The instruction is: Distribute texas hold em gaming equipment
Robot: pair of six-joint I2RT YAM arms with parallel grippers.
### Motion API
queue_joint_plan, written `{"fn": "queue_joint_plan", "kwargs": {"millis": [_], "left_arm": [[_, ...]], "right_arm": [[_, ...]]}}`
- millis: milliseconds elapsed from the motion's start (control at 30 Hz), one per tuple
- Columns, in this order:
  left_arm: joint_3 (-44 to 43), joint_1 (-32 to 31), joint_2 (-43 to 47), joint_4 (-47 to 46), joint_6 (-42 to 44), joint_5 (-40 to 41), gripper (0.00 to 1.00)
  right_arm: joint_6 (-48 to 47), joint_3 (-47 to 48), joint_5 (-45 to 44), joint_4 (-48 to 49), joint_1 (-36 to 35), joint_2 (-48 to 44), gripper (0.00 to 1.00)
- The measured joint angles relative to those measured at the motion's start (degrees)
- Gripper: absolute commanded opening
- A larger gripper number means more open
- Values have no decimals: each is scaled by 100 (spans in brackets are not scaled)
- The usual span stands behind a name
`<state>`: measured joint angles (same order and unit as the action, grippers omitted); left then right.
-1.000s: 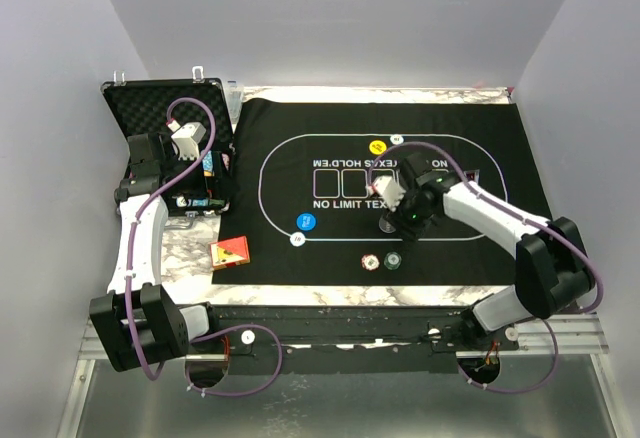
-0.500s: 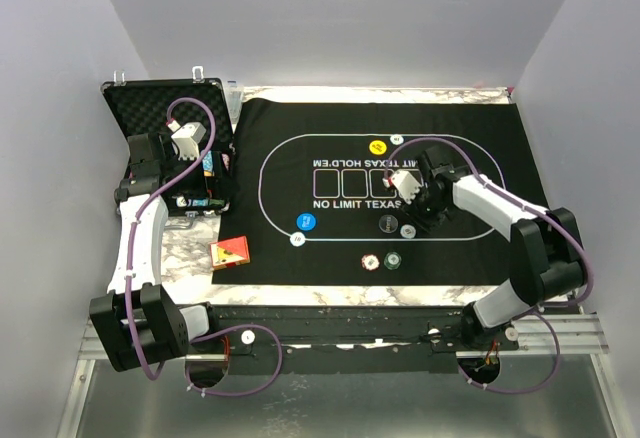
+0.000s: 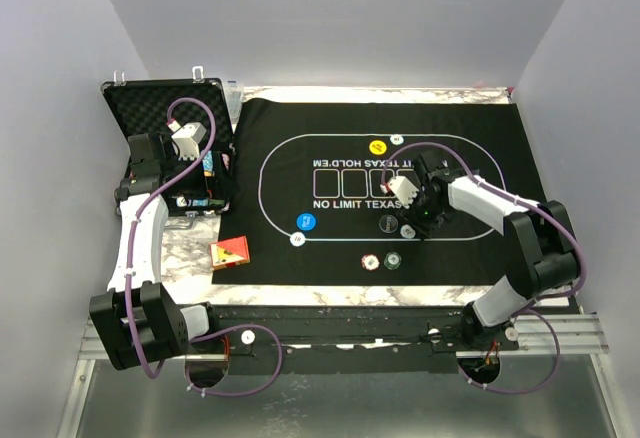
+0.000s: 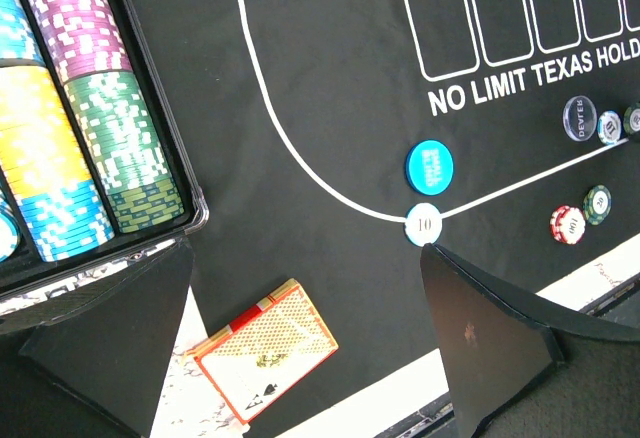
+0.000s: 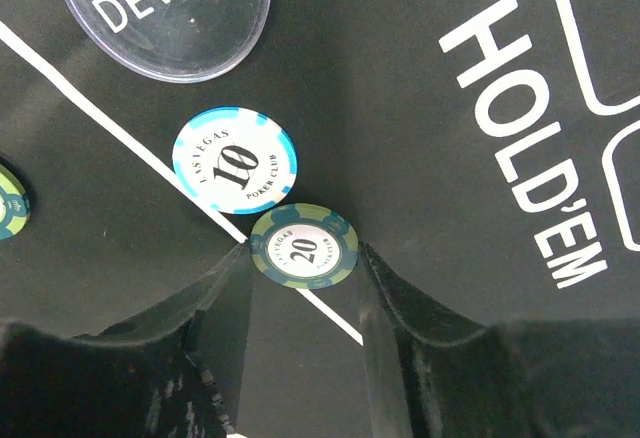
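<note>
The right gripper (image 5: 303,252) is pinching a green 20 chip (image 5: 303,244) between its two fingers. The chip is low in the middle of the right wrist picture, right on the white line of the black felt mat (image 5: 450,78). I can't tell if the chip is resting on the mat or just above it. To do this bit well, I think the arm should set the chip down flat and let go gently. Then it should go straight up so the fingers don't drag it. A blue 10 chip (image 5: 235,160) sits just beside it, up and to the left, and the clear dealer button (image 5: 160,8) is above that. A sideways bump could push them. In the left wrist picture, the left gripper (image 4: 305,258) is spread wide and holds nothing. The open case (image 4: 150,228) with rows of chips fills the upper left. A red-orange card box (image 4: 265,353) lies at the bottom middle, partly on the mat. A blue disc (image 4: 429,166) and a white 10 chip (image 4: 423,224) sit right of the middle, well away from the green chip.
</note>
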<state>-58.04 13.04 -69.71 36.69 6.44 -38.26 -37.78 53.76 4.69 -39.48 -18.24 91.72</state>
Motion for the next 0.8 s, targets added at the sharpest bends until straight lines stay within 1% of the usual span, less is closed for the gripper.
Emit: {"fn": "queue_joint_plan", "kwargs": {"millis": [33,67,167,333,467,633,700,800], "left_arm": [[0,0,-7,-2,0,0,99],[0,0,-13,-2,2,-2,99],[0,0,-28,0,2,0,99],[0,0,-35,0,2,0,99],[0,0,-35,0,2,0,99],[0,0,-35,4,2,0,99],[0,0,-35,4,0,-2,99],[0,0,-35,4,0,0,99]], "right_arm": [[-4,0,-7,2,0,7,59],[-26,0,-13,2,0,11,63],[-61,0,-31,2,0,15,68],[-81,83,31,-111,0,11,69],[-81,352,505,-413,-59,-136,69],[-37,328,1023,-546,-675,-586,70],[-7,240,1084,-542,-1080,-638,72],[63,-4,1091,-535,-1429,-634,75]]}}
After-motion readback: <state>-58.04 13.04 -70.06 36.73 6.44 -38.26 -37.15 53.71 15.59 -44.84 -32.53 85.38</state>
